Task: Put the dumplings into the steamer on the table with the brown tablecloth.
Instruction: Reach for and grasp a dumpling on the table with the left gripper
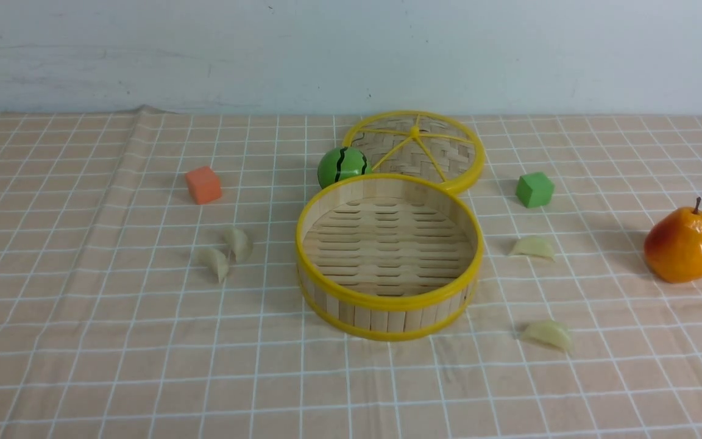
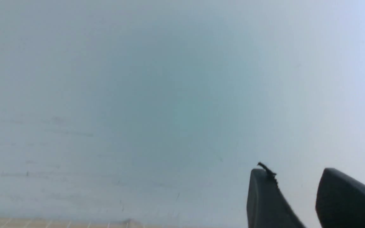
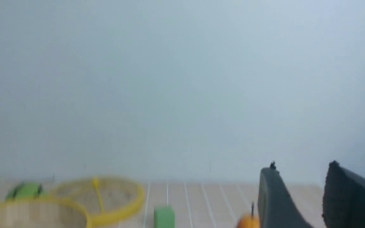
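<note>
— How do the dumplings (image 1: 238, 242) look?
— Four small glossy crescents, pale cream. Two lie close together left of the steamer (image 1: 387, 300), two more at its right, all on the brown tablecloth (image 1: 83, 305).
— And the claws?
— The left claw (image 2: 293, 172) and the right claw (image 3: 299, 169) are partly open and grip nothing, well apart from them. The steamer is round, of bamboo slats with yellow rims.

This looks like a staged test bench in a robot lab, not a working kitchen. A table (image 1: 83, 366) wholly draped in a tan, white-gridded tablecloth (image 1: 570, 396) stands against a bare, scuffed bluish-white wall (image 1: 144, 49). Everything laid out is a prop: toy dumplings (image 1: 534, 247), a bamboo steamer (image 1: 387, 303) with its lid (image 1: 442, 152), a glossy fake pear (image 1: 681, 247), a watermelon-striped ball (image 1: 343, 166), an orange cube (image 1: 203, 185) and a green cube (image 1: 534, 189).
</note>
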`<state>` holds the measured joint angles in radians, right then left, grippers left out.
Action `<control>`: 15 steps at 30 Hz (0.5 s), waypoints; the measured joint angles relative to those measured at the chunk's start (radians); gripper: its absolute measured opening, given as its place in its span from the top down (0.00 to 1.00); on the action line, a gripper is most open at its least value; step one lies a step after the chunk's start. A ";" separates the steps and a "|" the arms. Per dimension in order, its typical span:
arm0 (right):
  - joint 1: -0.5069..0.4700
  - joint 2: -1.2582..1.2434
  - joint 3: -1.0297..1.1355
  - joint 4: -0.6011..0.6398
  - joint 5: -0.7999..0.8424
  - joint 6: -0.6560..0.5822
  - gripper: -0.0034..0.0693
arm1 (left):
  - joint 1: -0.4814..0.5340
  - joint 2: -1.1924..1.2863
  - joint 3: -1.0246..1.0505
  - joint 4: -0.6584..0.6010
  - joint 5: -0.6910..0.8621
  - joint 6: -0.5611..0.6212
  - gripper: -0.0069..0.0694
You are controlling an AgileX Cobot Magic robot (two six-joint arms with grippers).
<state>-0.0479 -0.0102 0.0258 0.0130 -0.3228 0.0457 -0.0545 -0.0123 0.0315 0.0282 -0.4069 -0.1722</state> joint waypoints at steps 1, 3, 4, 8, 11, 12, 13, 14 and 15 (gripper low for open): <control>0.000 0.000 0.000 0.000 -0.103 0.055 0.62 | 0.000 0.000 0.000 0.000 -0.061 -0.066 0.60; 0.000 0.000 0.000 -0.006 -0.191 0.155 0.62 | 0.000 0.000 0.000 0.000 -0.143 -0.221 0.60; 0.000 0.000 0.000 -0.013 -0.209 0.214 0.62 | 0.000 0.000 0.000 0.001 -0.181 -0.324 0.60; 0.000 0.000 0.000 -0.069 -0.181 0.414 0.62 | 0.000 0.000 0.000 0.032 -0.230 -0.698 0.60; 0.000 0.001 -0.017 -0.091 -0.145 0.498 0.62 | 0.000 0.007 -0.050 0.110 -0.155 -0.810 0.60; 0.000 0.006 -0.038 -0.093 -0.129 0.503 0.62 | 0.000 0.019 -0.092 0.152 -0.119 -0.821 0.60; 0.000 0.014 -0.060 -0.094 -0.121 0.503 0.62 | 0.000 0.046 -0.146 0.199 -0.076 -0.832 0.60; 0.000 0.029 -0.093 -0.098 -0.112 0.495 0.62 | 0.000 0.085 -0.209 0.251 -0.022 -0.848 0.60; 0.000 0.049 -0.128 -0.098 -0.102 0.480 0.62 | 0.000 0.123 -0.265 0.297 0.028 -0.870 0.60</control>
<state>-0.0479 0.0391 -0.1025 -0.0848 -0.4251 0.5255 -0.0545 0.1104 -0.2331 0.3251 -0.3788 -1.0420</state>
